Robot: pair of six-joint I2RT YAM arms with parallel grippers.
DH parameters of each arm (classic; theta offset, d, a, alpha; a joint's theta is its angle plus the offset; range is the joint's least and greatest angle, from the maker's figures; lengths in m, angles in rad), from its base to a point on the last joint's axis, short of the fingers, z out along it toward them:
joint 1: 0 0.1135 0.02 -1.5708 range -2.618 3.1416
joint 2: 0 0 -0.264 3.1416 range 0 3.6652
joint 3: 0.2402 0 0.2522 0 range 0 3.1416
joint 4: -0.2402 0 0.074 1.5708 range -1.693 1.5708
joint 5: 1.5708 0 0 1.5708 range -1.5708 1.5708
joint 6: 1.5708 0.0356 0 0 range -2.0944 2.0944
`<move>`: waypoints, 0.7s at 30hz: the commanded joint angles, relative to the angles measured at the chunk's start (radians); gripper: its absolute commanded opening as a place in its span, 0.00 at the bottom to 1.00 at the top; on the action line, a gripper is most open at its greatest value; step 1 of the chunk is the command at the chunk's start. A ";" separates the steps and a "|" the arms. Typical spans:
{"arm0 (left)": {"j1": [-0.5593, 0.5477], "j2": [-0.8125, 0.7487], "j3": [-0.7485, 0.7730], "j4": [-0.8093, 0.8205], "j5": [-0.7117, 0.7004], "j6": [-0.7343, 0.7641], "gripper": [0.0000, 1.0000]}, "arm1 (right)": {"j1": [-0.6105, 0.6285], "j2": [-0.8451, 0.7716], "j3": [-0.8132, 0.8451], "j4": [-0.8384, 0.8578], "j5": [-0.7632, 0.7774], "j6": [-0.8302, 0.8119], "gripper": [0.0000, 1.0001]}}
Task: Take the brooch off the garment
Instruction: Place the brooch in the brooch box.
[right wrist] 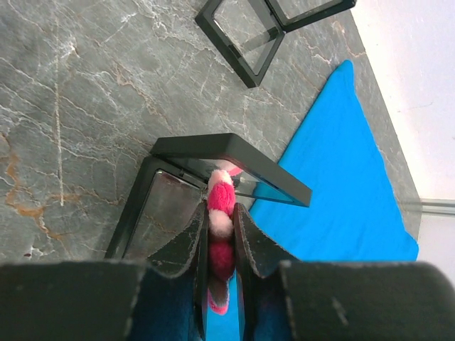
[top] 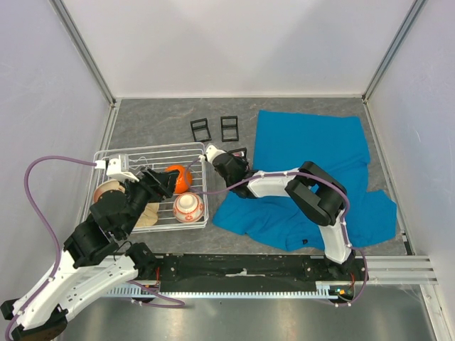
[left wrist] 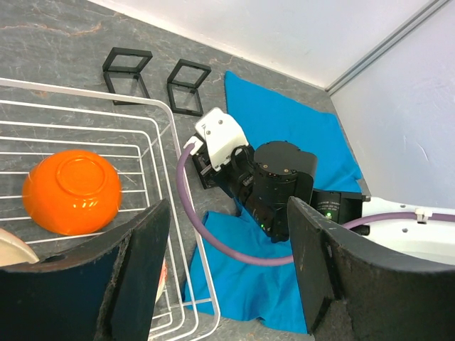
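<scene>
The teal-blue garment (top: 313, 177) lies spread on the right of the table; it also shows in the left wrist view (left wrist: 284, 121) and the right wrist view (right wrist: 334, 177). My right gripper (right wrist: 221, 213) is shut on a pink and white fuzzy brooch (right wrist: 222, 202), holding it at the mouth of an open black display box (right wrist: 213, 170) beside the garment's left edge. In the top view the right gripper (top: 226, 162) hides most of the brooch. My left gripper (left wrist: 227, 263) is open and empty above the wire basket's middle.
A white wire basket (top: 202, 153) holds an orange bowl (top: 179, 178), a white and orange bowl (top: 188, 207) and a beige item (top: 106, 190). Two more open black boxes (top: 201, 129) (top: 229, 128) stand behind. Walls enclose three sides.
</scene>
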 commanded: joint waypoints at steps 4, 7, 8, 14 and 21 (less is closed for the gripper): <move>0.003 -0.007 0.018 0.041 -0.014 0.032 0.74 | -0.012 0.030 0.037 0.052 -0.007 -0.011 0.15; 0.003 -0.005 0.020 0.041 -0.012 0.035 0.74 | -0.013 0.044 0.038 0.063 0.014 -0.021 0.15; 0.003 -0.004 0.020 0.041 -0.009 0.035 0.74 | -0.013 0.045 0.037 0.065 0.017 -0.021 0.15; 0.003 -0.007 0.020 0.041 -0.009 0.037 0.74 | -0.015 0.050 0.037 0.072 0.033 -0.022 0.17; 0.003 -0.001 0.020 0.039 0.002 0.040 0.73 | -0.015 0.071 0.049 0.069 0.046 -0.030 0.24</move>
